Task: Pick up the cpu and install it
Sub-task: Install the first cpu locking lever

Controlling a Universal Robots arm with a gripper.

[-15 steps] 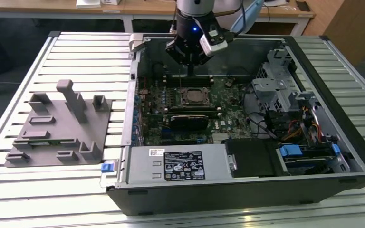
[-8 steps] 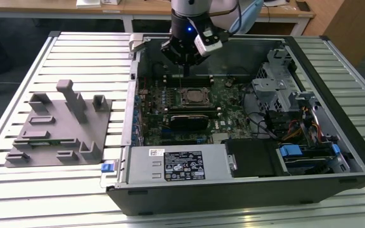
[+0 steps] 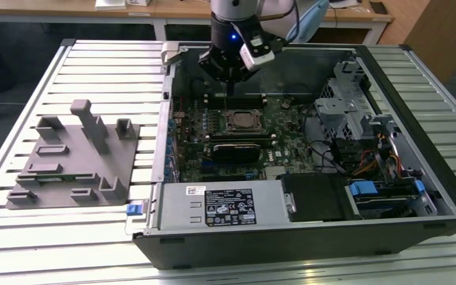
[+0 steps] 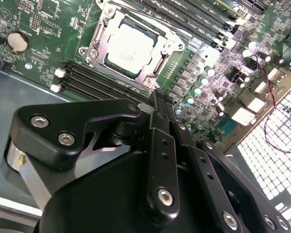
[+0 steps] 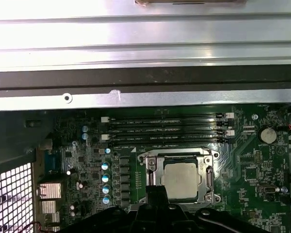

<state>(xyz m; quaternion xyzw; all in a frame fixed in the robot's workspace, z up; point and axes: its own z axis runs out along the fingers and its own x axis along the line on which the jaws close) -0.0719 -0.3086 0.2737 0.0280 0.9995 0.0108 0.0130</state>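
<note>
Your cpu [image 4: 130, 47] already lies flat inside the socket frame [image 4: 98, 42] on the motherboard [image 3: 248, 130], its pale metal top facing up in both wrist views. Treat it as a light, stiff, thin plate: smooth on top, likely slippery, and fragile on the underside where the contacts meet the socket. If you must take hold of it, go for two opposite edges, never the face, and keep it level, since a tilt in the socket could do harm.

Your gripper [image 4: 160, 97] hangs above the board just beside the socket, on the side of the memory slots [image 5: 165, 131]. Its fingers look drawn close together with nothing between them, though the linkage covers much of them, so I would not swear to a small gap.

Mind what crowds the spot. The frame's raised metal rim surrounds the chip on all sides, leaving little room for fingertips at the edges. The long slots run just beside the socket, a row of capacitors [image 5: 105, 182] stands near it on another side, and a coin cell [image 5: 267, 135] lies further off. In the exterior view the computer case [image 3: 418, 196] walls in the whole board, with the drive cage [image 3: 347, 113] toward that view's right. The grey fixture [image 3: 73, 160] sits on the counter [image 3: 22, 119], well apart.
</note>
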